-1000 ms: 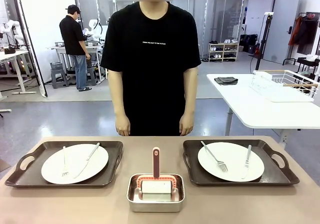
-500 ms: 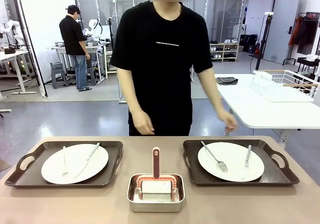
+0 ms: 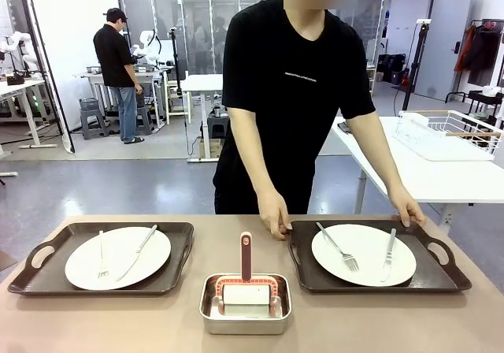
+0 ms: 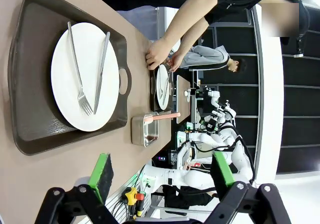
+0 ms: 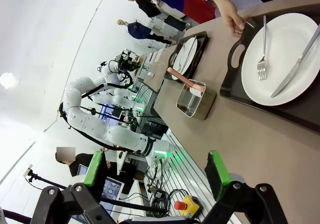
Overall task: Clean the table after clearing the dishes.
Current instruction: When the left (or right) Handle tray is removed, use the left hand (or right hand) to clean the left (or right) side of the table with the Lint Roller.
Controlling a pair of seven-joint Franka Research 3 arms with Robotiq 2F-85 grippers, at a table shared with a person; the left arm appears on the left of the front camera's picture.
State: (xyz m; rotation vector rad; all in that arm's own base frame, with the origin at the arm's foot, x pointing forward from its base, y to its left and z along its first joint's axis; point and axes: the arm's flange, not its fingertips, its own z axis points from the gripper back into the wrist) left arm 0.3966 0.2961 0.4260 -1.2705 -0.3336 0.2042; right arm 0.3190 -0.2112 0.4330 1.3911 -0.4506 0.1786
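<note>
On the beige table (image 3: 118,321) lie two dark trays. The left tray (image 3: 179,241) carries a white plate (image 3: 118,257) with a fork and a knife. The right tray (image 3: 429,278) carries another such plate (image 3: 364,254), and the person's hands (image 3: 276,215) rest on its two far corners. My left gripper (image 4: 162,173) hangs open above the table near the left tray's plate (image 4: 85,76). My right gripper (image 5: 156,174) is open too, short of the right tray's plate (image 5: 282,59). Neither holds anything.
A steel pan (image 3: 246,302) with a red-handled scrubber stands at the table's front middle, between the trays. A white table (image 3: 409,172) with a wire basket stands behind to the right. Another person stands far off at the back left.
The person has stepped to the picture's right, leaned forward and set both hands on the right tray. Trays, plates and pan have not moved.
</note>
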